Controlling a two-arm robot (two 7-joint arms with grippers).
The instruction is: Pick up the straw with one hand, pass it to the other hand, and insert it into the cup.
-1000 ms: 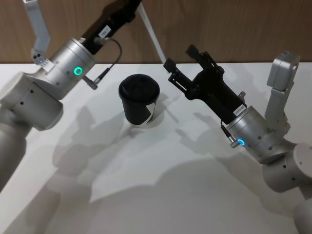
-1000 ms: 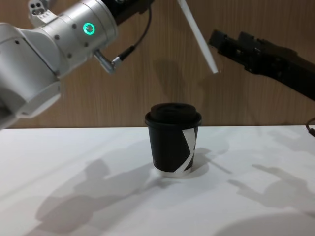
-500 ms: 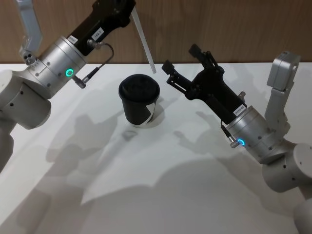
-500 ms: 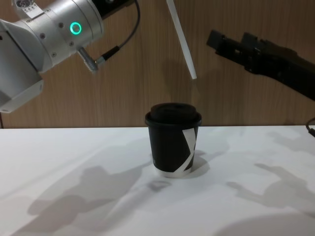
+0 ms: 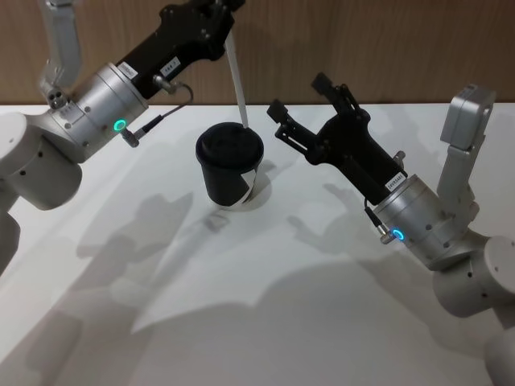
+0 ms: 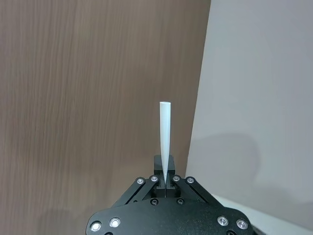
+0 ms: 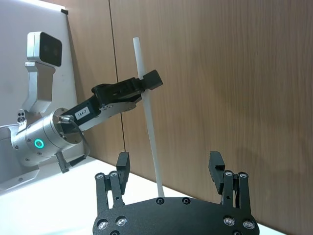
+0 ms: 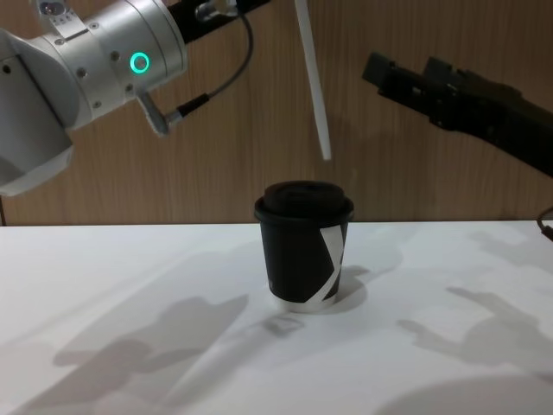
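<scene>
The white straw (image 5: 236,84) hangs nearly upright, held at its upper part by my left gripper (image 5: 225,20), which is shut on it. In the chest view the straw (image 8: 313,86) ends a short way above the lid of the black cup (image 8: 304,242). The cup (image 5: 230,165) stands on the table between both arms. My right gripper (image 5: 299,95) hovers open just right of the cup, nothing between its fingers. The left wrist view has the straw (image 6: 165,137) rising out of the shut left gripper (image 6: 165,183). From the open right gripper (image 7: 168,161), the straw (image 7: 146,112) stands beyond its fingers.
The white table (image 5: 265,265) stretches in front of and around the cup. A wooden wall (image 8: 216,173) runs close behind the table's far edge. Both arms reach in over the table from either side of the cup.
My left gripper has swung the straw from a slant to near upright and lowered it, bringing its lower end over the cup lid. The right arm has stayed put.
</scene>
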